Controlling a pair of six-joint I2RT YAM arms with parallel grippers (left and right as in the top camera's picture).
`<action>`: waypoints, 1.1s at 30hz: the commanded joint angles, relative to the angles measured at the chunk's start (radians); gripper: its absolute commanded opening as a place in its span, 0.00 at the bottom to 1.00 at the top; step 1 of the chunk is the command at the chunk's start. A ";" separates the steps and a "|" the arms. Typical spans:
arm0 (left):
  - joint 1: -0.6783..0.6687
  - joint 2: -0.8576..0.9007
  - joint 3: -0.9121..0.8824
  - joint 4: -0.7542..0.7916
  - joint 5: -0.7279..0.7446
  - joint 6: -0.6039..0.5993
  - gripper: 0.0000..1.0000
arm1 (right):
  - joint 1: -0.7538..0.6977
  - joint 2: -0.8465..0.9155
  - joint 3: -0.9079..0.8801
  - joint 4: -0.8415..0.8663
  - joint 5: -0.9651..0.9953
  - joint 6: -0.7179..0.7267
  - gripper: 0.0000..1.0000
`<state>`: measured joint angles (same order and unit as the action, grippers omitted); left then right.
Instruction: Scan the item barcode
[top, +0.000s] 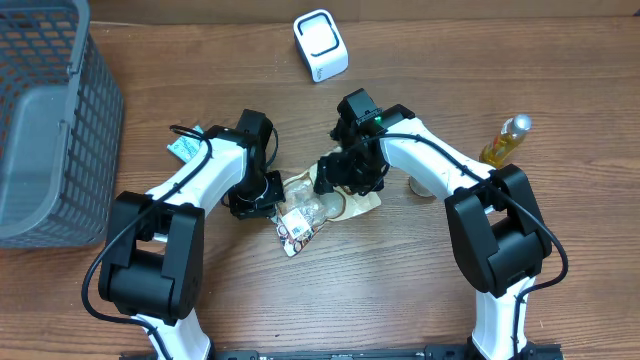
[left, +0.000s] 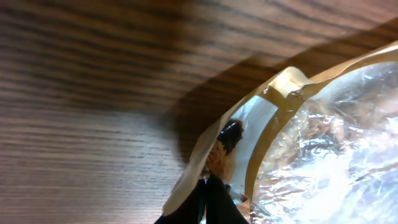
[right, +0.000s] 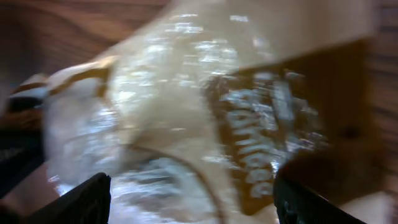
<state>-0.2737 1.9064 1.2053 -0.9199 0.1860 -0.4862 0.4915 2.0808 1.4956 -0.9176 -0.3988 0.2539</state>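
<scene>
Stretching between the two arms over the wooden table (top: 400, 290), the clear snack bag (top: 315, 208) has its left edge pinched in the tightly closed left gripper (top: 272, 196). The right gripper (top: 345, 180) stands over its other end, jaws spread wide, one finger at each side.

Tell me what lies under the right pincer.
A crinkly clear snack bag with brown printing lies on the wooden table beneath the open right pincer. The arm hides part of the bag from overhead, and its white barcode label is in view.
</scene>
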 joint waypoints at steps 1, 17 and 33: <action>-0.007 0.018 0.005 0.010 -0.010 0.022 0.04 | 0.002 0.008 -0.011 0.010 -0.111 -0.020 0.81; -0.007 0.018 0.005 0.010 -0.013 0.023 0.04 | -0.022 -0.053 0.073 -0.084 0.073 -0.080 0.98; -0.007 0.018 0.005 0.012 -0.013 0.023 0.05 | -0.023 -0.042 0.058 -0.058 0.212 -0.014 0.98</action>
<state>-0.2737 1.9079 1.2053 -0.9119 0.1829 -0.4862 0.4728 2.0602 1.5635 -0.9730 -0.2001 0.2173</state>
